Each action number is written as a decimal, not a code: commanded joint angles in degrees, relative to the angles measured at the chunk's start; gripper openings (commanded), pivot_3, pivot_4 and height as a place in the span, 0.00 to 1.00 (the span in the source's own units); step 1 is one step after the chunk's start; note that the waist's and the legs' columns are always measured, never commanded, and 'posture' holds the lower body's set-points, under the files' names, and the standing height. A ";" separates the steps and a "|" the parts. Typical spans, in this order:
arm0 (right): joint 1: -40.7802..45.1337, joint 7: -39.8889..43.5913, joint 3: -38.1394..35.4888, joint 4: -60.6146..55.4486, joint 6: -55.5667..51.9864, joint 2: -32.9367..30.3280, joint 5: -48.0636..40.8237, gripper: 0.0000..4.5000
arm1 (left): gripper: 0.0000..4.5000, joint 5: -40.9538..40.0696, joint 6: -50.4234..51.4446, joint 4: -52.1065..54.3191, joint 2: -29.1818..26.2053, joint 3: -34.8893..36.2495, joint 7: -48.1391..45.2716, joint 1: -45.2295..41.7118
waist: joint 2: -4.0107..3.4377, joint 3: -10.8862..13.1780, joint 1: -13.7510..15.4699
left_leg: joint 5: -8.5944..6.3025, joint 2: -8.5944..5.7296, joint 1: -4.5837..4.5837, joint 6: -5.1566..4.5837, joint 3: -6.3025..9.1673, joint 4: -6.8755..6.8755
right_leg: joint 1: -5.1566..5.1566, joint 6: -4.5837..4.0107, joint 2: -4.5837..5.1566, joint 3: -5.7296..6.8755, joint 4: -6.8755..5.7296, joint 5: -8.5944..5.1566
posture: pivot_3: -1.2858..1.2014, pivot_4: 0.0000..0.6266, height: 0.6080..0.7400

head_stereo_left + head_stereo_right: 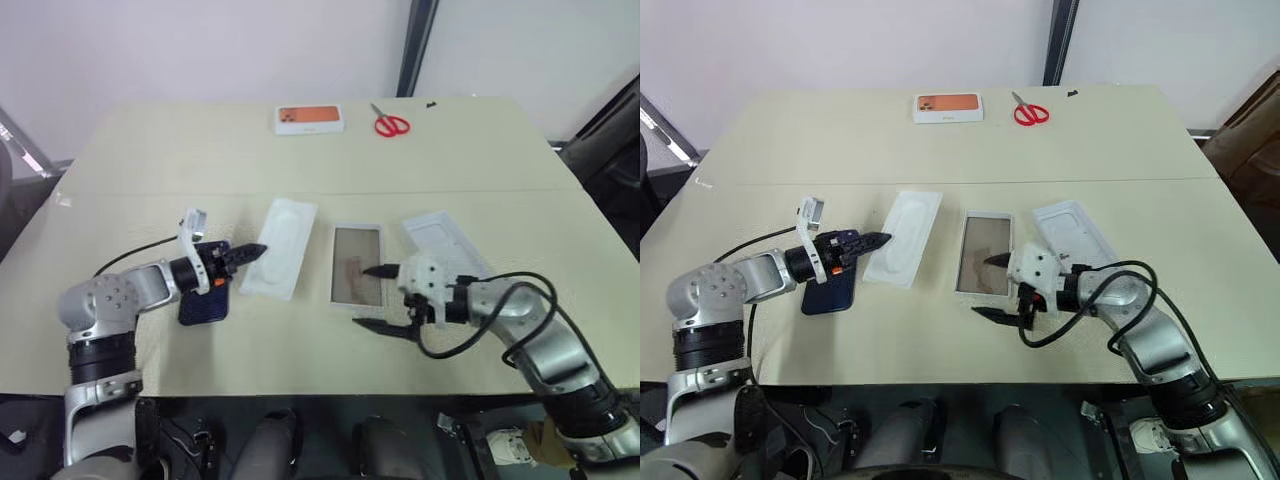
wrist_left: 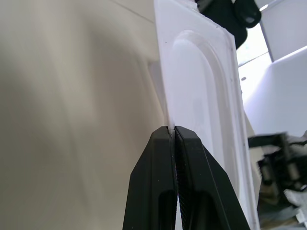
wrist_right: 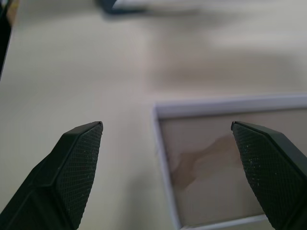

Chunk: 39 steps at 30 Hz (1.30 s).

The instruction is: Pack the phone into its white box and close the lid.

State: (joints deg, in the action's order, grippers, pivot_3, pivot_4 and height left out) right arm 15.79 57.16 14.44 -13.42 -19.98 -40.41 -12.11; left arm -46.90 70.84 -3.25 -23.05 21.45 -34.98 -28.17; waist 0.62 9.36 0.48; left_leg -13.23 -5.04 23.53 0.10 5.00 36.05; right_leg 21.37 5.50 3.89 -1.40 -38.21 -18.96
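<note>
The dark navy phone (image 1: 207, 300) lies flat on the table under my left wrist. My left gripper (image 1: 258, 251) points right with its fingers (image 2: 158, 182) shut on the thin long edge of the flat white insert (image 1: 281, 247). To the insert's right lies the white box (image 1: 357, 262), a tray with a bare brownish floor. The lid (image 1: 443, 236) rests inside up to the right of the box. My right gripper (image 1: 380, 297) stands open at the box's near end, one finger over the tray and the other over the table in front. Its fingers (image 3: 72, 163) hold nothing.
A small white carton with an orange phone picture (image 1: 310, 119) and red scissors (image 1: 390, 124) lie at the table's far edge. A black cable loops from each wrist. The table's near edge runs just behind both arms.
</note>
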 commanded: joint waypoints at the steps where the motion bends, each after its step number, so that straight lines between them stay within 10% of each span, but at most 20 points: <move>1: 2.77 -0.13 1.41 2.63 -0.70 0.39 2.52 0.95 | 0.01 -0.32 -3.01 3.28 0.38 0.69 1.56 0.57 | 0.00 0.00 -0.11 | 0.00 0.00 0.00 0.01 0.00 0.00 | -0.01 0.00 0.00 0.00 -0.01 0.00 | 0.52 0.24 0.95; 10: 5.23 2.56 3.20 4.89 1.99 2.36 3.31 0.01 | 0.00 0.07 -8.05 6.65 3.85 -0.61 6.48 3.10 | 0.00 0.00 0.12 | 0.02 0.00 0.00 0.04 0.01 0.01 | -0.02 0.01 -0.02 0.00 0.00 0.01 | 0.52 0.24 0.95; 27: 7.51 3.16 7.13 6.14 5.89 7.18 7.07 0.01 | 0.00 -1.44 -7.74 8.17 11.04 -4.03 14.52 -0.20 | 0.03 0.02 0.14 | 0.05 -0.01 0.00 0.10 0.03 0.05 | -0.03 0.06 -0.05 0.01 -0.01 0.04 | 0.52 0.24 0.95; 33: 7.05 2.70 1.81 2.86 2.58 5.55 4.00 0.53 | 0.00 -1.78 -6.80 10.72 11.05 -5.50 15.73 2.27 | 0.03 0.02 -0.03 | 0.22 0.00 0.01 0.38 0.03 -0.03 | -0.07 0.06 -0.07 -0.02 -0.03 0.04 | 0.52 0.24 0.95; 39: 1.13 3.60 -7.58 -3.04 -1.75 0.73 -3.09 0.53 | 0.00 -2.25 -6.33 13.93 11.20 -6.73 17.02 4.06 | 0.09 0.05 0.25 | 0.09 0.00 0.03 0.17 0.06 0.02 | -0.11 0.06 -0.07 0.00 0.00 0.04 | 0.52 0.24 0.95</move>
State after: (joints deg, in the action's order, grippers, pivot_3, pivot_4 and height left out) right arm 18.07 60.44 10.20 -14.27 -21.06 -38.45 -12.58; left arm -47.94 64.43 7.40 -11.94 15.09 -18.33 -24.33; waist 0.71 9.41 0.73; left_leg -13.16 -5.04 23.57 0.24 5.06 36.06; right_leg 21.23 5.55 3.82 -1.40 -38.22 -18.91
